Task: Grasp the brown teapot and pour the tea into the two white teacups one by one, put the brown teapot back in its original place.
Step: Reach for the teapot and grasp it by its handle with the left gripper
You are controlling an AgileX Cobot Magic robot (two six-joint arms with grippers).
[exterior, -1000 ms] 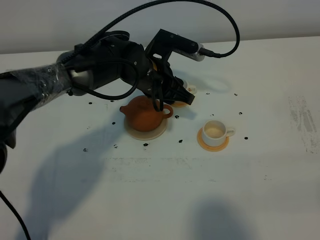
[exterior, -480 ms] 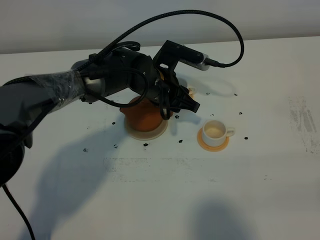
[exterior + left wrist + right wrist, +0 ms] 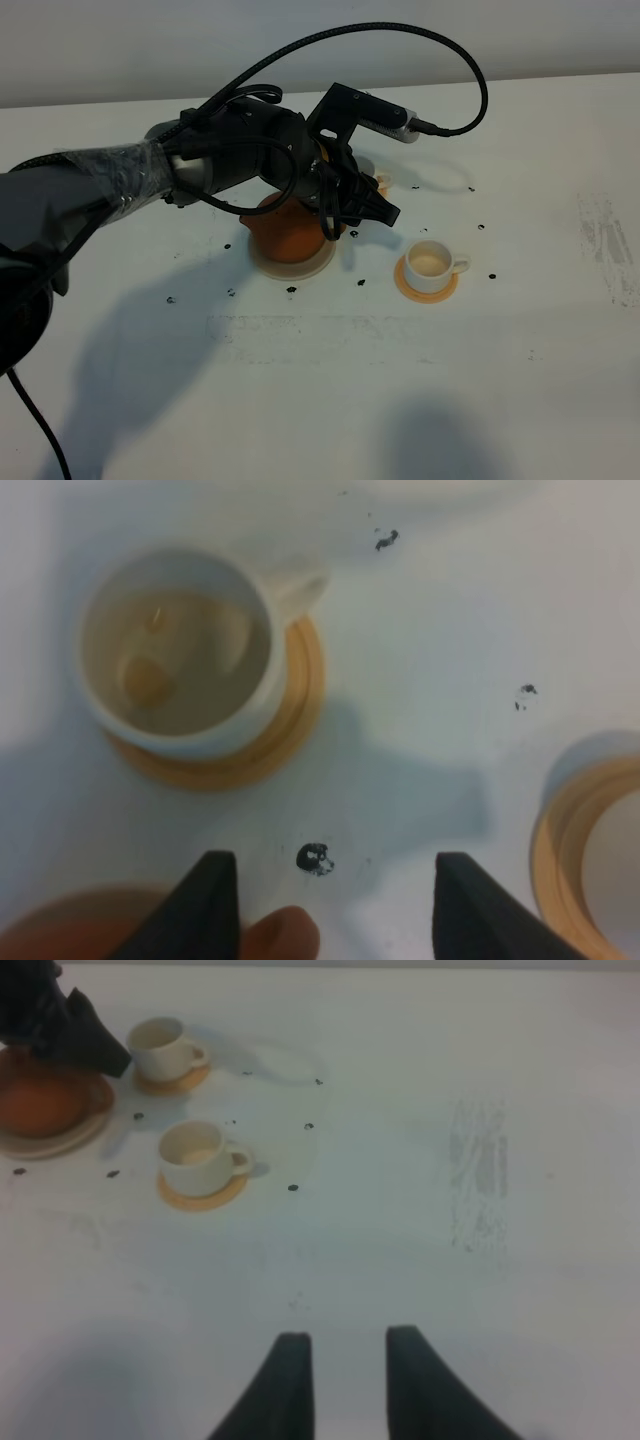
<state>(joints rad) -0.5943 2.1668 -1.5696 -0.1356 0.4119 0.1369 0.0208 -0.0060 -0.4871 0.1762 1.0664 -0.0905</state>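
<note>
Right pincer [image 3: 345,1338]: nearest, high over bare bench [image 3: 330,400]. Fingers drawn in with only a narrow slit between them, grasping nothing.

Near cup [image 3: 430,262]: upright on its orange coaster [image 3: 408,285], handle to the right in the high view, pale inside. It stands right of the teapot and apart from it.

Teapot [image 3: 285,235]: upright on the beige coaster [image 3: 300,268], left of centre. The left arm [image 3: 200,165] reaches over it and hides the lid.

Left pincer [image 3: 330,870]: released, fingers [image 3: 215,900] well apart. It hangs at the pot's right side, between the pot and the cups. In the wrist view a rounded brown part of the pot [image 3: 285,935] shows between the fingers, close beside one, not pinched.

Far cup [image 3: 158,1042]: on its own orange coaster just behind the left pincer, which mostly hides it in the high view.

Black specks [image 3: 291,290] dot the bench around the coasters. A cable [image 3: 400,30] arcs over the arm.
</note>
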